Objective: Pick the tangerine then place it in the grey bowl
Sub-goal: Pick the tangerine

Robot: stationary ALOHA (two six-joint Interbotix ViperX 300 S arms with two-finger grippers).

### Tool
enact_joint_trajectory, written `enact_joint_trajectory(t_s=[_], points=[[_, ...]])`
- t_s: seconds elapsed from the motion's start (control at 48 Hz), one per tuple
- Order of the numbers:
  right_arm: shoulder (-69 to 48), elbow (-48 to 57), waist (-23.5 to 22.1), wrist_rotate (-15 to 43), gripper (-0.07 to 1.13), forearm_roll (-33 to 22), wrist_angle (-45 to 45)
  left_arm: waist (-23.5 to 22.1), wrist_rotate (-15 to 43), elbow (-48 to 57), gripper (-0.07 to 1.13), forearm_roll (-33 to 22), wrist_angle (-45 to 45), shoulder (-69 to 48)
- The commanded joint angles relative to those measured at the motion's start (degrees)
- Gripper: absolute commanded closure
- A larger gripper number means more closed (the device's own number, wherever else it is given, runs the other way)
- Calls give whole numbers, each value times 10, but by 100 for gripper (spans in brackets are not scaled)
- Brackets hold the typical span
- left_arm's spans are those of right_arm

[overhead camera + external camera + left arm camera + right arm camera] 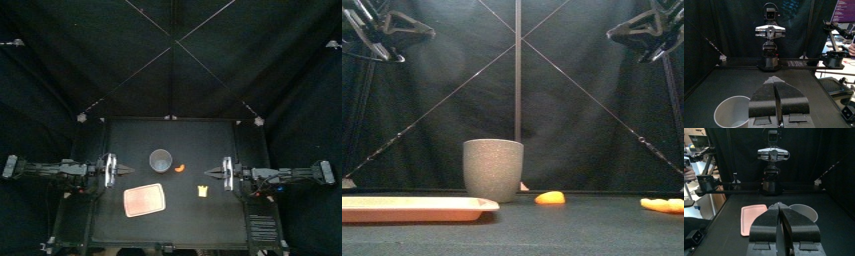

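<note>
Black-curtained booth around a small black table.

The back curtain [171, 50] hangs dark and matte and fills the upper half of the top view, and a side curtain [797, 25] of the same black cloth closes the booth at the table's end. The table [201, 226] has a flat black top with a faint sheen and is framed by dark rails. The light inside is dim and even and lies softly on the tabletop. Past the open front a brighter room [701, 203] shows, paler than anything within the booth.
</note>
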Motion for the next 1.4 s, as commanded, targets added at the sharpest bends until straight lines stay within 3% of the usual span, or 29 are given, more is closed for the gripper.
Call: enact_joint_trajectory(t_s=[0.021,0.25,0.479,0.604,0.771,0.896,1.208,1.396], points=[[17,-6,3,4,104,3,1,4,1,-19,100,0,20,4],[86,-25,-11,11,104,1,21,10,3,-44,99,10,92,4],[173,-85,-43,8,100,-25,105,29,2,-54,99,20,120,4],[214,-120,-47,10,82,-54,135,37,2,-54,99,19,119,4],[264,-150,-54,11,42,-66,141,40,2,-51,99,20,119,4],[302,-162,-67,8,26,-69,147,43,2,-47,99,19,119,4],[422,-209,-78,5,26,-120,172,53,3,-43,99,25,102,4],[484,-251,-92,3,26,-150,235,56,3,-36,99,26,102,4]])
